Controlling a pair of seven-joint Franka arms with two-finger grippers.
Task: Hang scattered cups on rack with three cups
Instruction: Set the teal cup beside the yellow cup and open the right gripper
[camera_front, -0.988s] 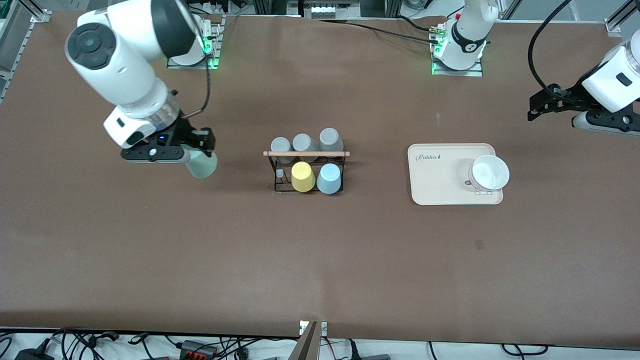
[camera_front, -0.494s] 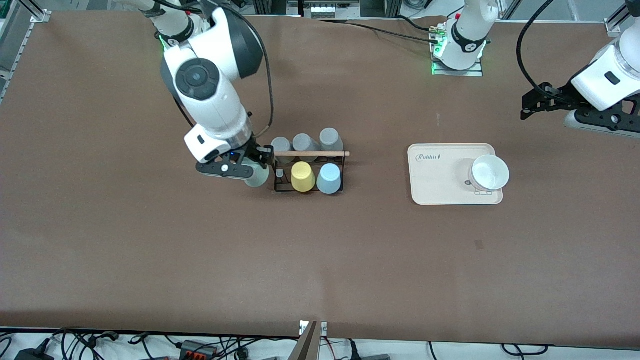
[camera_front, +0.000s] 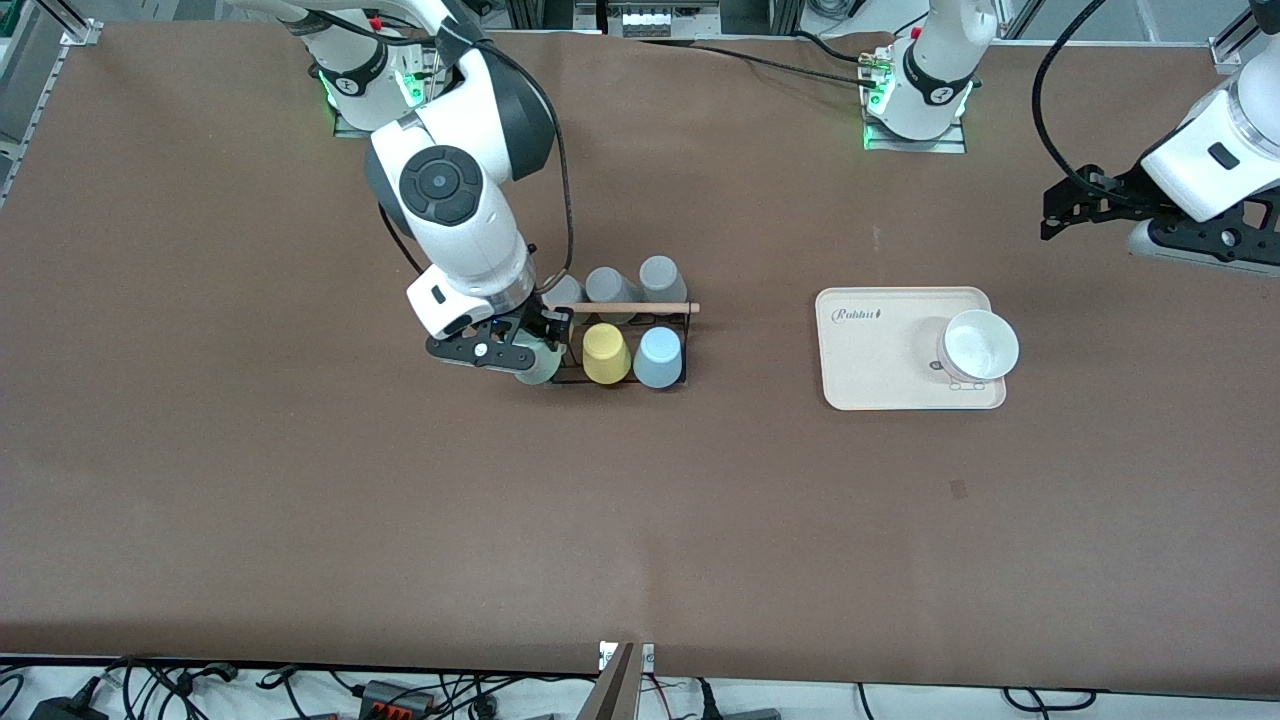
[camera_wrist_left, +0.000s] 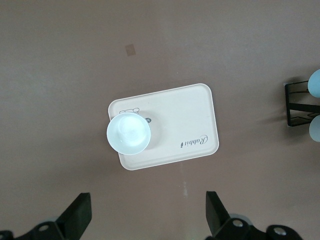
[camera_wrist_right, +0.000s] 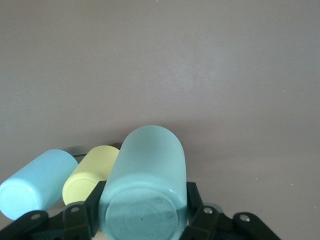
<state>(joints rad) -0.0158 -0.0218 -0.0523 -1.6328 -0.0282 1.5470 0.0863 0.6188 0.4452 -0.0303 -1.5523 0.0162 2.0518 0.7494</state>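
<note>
I see my right gripper (camera_front: 528, 352) pinching the mint cup (camera_front: 538, 366) over the rack (camera_front: 618, 345), at its right-arm end beside the yellow cup (camera_front: 605, 353). The blue cup (camera_front: 658, 357) hangs next along. My left gripper (camera_front: 1085, 205) waits spread wide above the tray (camera_front: 880, 355).

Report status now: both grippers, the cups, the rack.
Right gripper shut on mint cup, at rack end. Left gripper open, waiting above tray. Blue cup racked beside yellow cup.

The beige tray (camera_front: 880, 380) bears a script word, seemingly "Rabbit", near one corner.
</note>
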